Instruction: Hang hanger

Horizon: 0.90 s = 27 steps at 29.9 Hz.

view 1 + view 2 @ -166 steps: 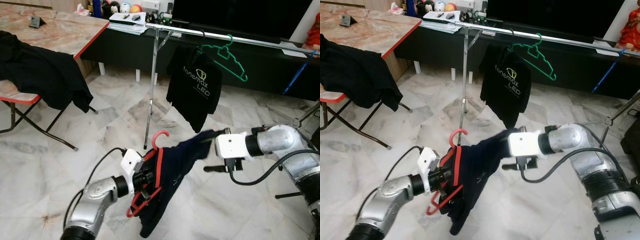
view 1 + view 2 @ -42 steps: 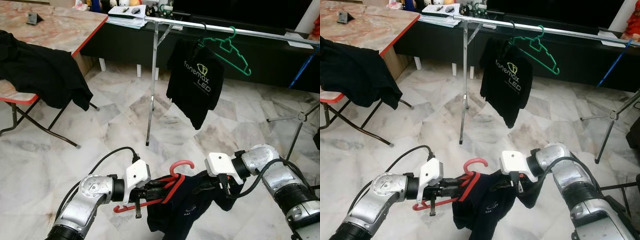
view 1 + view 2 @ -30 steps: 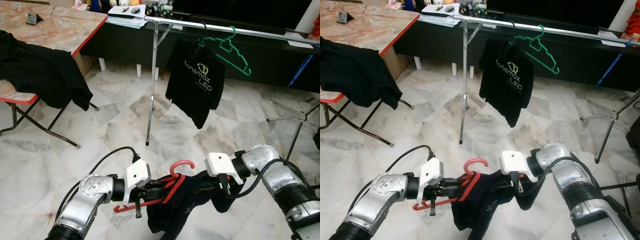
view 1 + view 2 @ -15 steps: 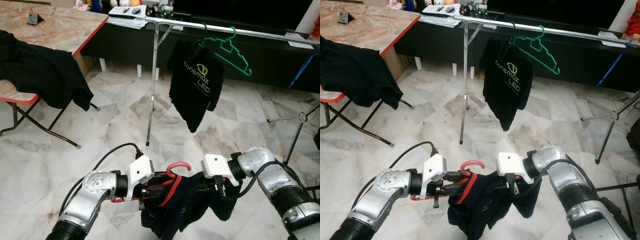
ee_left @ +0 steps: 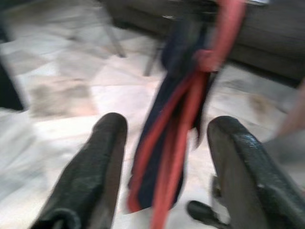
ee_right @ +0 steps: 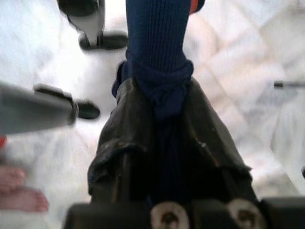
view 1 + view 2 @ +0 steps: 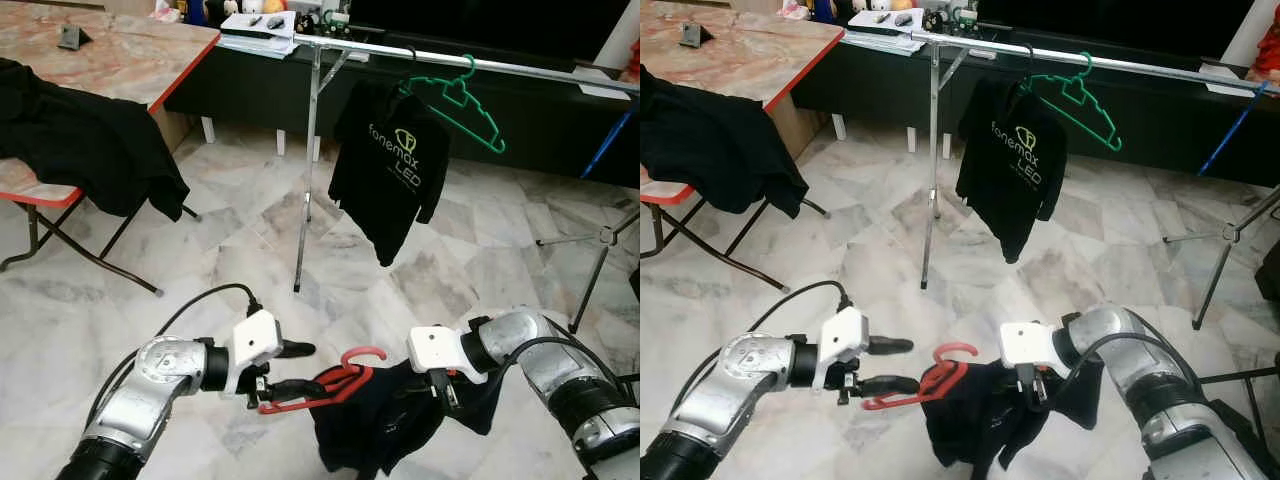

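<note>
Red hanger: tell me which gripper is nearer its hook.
Right. The right gripper is shut on the navy shirt just beside the red hanger's hook. The left gripper, jaws open, sits at the hanger's far end.

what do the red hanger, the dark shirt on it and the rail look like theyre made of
Red hanger: probably plastic, going by its uniform, smooth colour. Dark shirt: ribbed navy knit fabric, soft and bunched in the right claw. Rail: bright shiny metal tube, likely steel or chrome-plated.
</note>
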{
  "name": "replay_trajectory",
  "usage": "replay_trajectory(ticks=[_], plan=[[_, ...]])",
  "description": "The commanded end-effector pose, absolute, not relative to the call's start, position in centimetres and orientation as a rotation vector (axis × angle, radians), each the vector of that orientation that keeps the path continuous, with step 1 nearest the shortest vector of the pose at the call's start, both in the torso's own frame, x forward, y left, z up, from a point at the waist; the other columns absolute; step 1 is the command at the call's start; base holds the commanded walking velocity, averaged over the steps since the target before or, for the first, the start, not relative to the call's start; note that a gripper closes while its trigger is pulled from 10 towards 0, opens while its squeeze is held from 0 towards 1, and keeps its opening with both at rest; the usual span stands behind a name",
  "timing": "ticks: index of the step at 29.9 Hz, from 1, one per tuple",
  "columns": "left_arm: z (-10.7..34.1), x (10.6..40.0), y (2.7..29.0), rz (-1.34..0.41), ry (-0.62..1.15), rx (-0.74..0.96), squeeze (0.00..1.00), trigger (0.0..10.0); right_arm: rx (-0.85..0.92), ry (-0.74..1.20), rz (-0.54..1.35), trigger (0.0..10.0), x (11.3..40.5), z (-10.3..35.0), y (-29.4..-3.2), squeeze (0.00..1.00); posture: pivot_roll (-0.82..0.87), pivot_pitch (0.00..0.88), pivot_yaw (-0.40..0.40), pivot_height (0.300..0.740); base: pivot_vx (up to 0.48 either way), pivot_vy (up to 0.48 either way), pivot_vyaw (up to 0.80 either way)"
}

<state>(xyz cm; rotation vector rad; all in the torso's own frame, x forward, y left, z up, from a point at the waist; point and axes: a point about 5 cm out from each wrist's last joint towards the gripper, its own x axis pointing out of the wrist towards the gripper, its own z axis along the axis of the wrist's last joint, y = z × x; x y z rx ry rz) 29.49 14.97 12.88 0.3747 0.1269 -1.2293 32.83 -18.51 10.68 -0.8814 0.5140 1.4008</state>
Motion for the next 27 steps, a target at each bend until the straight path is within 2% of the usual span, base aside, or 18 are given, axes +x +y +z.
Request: replay_trajectory(ticks=[1, 3, 8, 9, 21, 27], plan=[[12.9, 30.0, 16.1, -1.150, 0.130, 0.400, 1.00, 10.0, -0.967, 0.532, 1.348, 0.0, 33.2, 11.1, -19.7, 0.00, -0.03, 0.162, -0.066, 0.740, 0.000, 0.000, 0.00], [12.8, 30.7, 17.6, -0.990, 0.103, 0.388, 1.00, 10.0, -1.130, 0.559, 1.298, 0.0, 33.6, 11.4, -20.5, 0.00, -0.03, 0.166, -0.065, 0.740, 0.000, 0.000, 0.00], [11.9, 31.0, 19.9, -0.698, 0.057, 0.376, 1.00, 10.0, -1.255, 0.527, 1.240, 0.0, 34.4, 12.8, -20.9, 0.00, -0.03, 0.173, -0.067, 0.740, 0.000, 0.000, 0.00], [11.7, 30.9, 20.0, -0.671, 0.056, 0.366, 0.00, 10.0, -1.269, 0.520, 1.234, 0.0, 34.6, 13.1, -20.9, 0.00, -0.02, 0.177, -0.068, 0.740, 0.000, 0.000, 0.00], [5.2, 28.8, 19.4, -0.536, 0.221, 0.166, 0.00, 10.0, -1.380, 0.306, 1.178, 0.0, 36.5, 18.3, -19.1, 0.00, -0.03, 0.182, -0.064, 0.740, 0.000, 0.000, 0.00], [2.8, 27.7, 18.9, -0.522, 0.301, 0.072, 0.00, 10.0, -1.409, 0.215, 1.179, 0.0, 36.8, 20.6, -18.4, 0.00, -0.04, 0.180, -0.064, 0.740, 0.000, 0.000, 0.00]])
